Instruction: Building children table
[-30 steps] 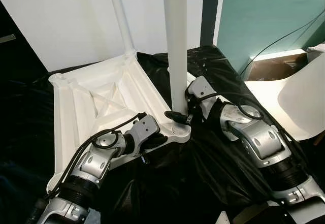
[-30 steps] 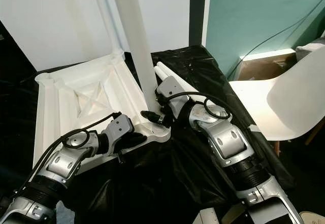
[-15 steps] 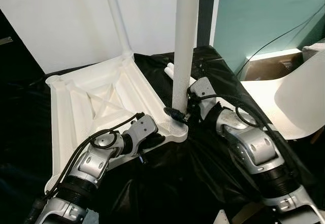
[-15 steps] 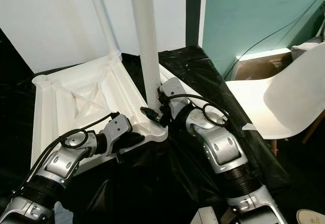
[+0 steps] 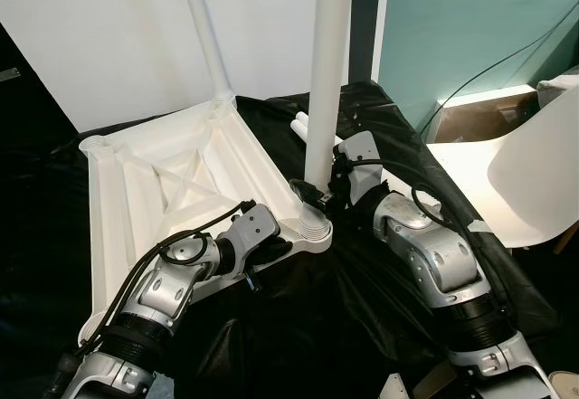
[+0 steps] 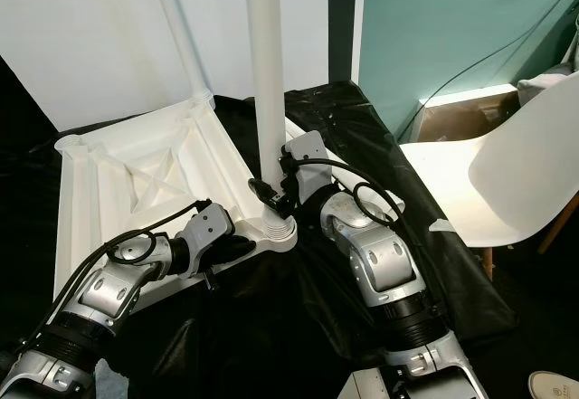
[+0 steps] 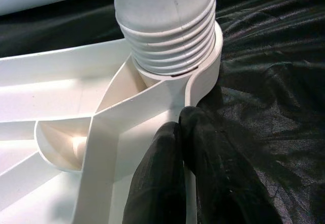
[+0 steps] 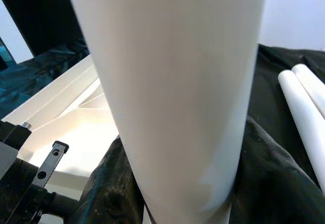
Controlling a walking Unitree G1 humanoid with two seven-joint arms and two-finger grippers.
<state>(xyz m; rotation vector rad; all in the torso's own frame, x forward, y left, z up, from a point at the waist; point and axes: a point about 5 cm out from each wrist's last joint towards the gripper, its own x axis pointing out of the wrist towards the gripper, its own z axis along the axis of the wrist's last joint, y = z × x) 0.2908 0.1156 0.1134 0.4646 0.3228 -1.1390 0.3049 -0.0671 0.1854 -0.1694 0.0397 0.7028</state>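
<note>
black sheet (image 5: 362, 318), upturned tabletop (image 5: 163, 182), loose legs (image 5: 303, 123)

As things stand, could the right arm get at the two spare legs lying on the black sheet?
Probably yes, once it lets go. The spare legs lie just beyond the right gripper, nothing between, but it is clamped on the upright leg seated in the tabletop corner socket.

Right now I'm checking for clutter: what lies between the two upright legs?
In the left eye view, only the tabletop's ribbed edge joins far leg and near leg.
</note>
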